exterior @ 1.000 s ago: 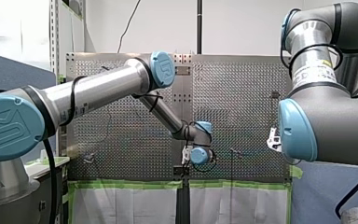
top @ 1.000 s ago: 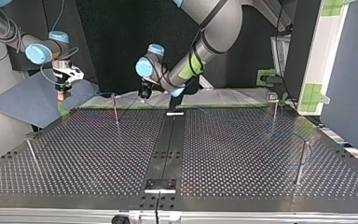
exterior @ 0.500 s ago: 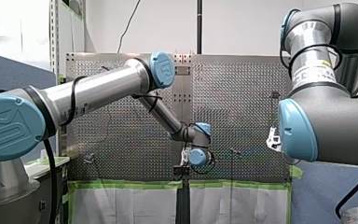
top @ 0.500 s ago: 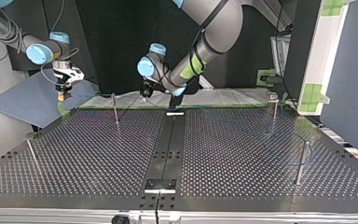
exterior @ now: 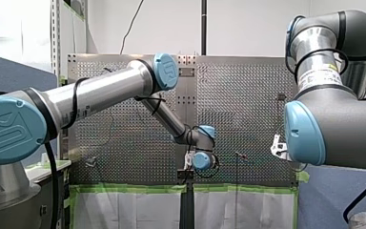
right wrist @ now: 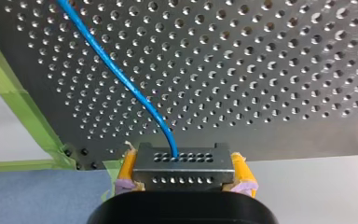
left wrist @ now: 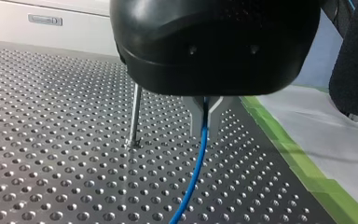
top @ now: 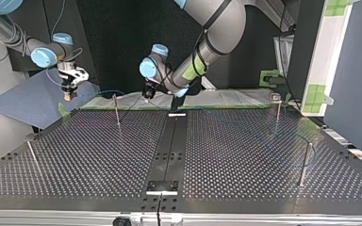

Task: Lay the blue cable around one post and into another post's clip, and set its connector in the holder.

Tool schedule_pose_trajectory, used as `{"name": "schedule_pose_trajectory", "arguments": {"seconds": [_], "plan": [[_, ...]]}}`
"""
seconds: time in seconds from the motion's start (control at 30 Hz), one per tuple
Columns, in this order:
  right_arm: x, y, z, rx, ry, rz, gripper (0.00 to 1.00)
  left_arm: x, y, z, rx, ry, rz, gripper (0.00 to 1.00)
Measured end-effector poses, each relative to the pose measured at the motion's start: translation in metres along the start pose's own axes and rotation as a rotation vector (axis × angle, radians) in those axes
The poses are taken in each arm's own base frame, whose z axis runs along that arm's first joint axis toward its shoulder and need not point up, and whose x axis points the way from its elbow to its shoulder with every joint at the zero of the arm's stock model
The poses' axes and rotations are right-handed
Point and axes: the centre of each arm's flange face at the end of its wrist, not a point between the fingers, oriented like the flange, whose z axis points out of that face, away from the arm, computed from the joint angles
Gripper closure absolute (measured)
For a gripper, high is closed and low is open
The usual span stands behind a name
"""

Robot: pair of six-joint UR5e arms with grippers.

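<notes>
So, top view | off the far-left corner of the perforated table (top: 99, 155): my right gripper (right wrist: 182, 173), yellow pads (right wrist: 127, 167) clamped on the grey metal connector (right wrist: 182, 161) | far edge: steel post (top: 117, 110), my left gripper (left wrist: 205, 119) just beside it pinching the thin blue cable (left wrist: 196, 163), probably to wrap it round.

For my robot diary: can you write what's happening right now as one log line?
left gripper: shut on blue cable | right gripper: shut on connector | post: beside blue cable, not touching

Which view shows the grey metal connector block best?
The right wrist view: the grey metal connector block sits close up between my right gripper's yellow pads. In the top view it's too small to tell; front and left wrist views miss it.
</notes>
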Motion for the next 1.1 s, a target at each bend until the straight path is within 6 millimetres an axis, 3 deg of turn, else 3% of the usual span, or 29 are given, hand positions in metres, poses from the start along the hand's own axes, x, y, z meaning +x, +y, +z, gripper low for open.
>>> {"name": "schedule_pose_trajectory", "arguments": {"seconds": [0.8, 1.1], "plan": [[0.0077, 0.0011, 0.0072, -0.001, 0.001, -0.003, 0.98, -0.001, 0.0057, 0.0033, -0.008, 0.0, -0.001, 0.99], [0.0092, 0.0003, 0.009, 0.004, 0.017, -0.006, 0.98, -0.0018, 0.0057, 0.0034, -0.008, 0.005, 0.008, 0.95]]}}
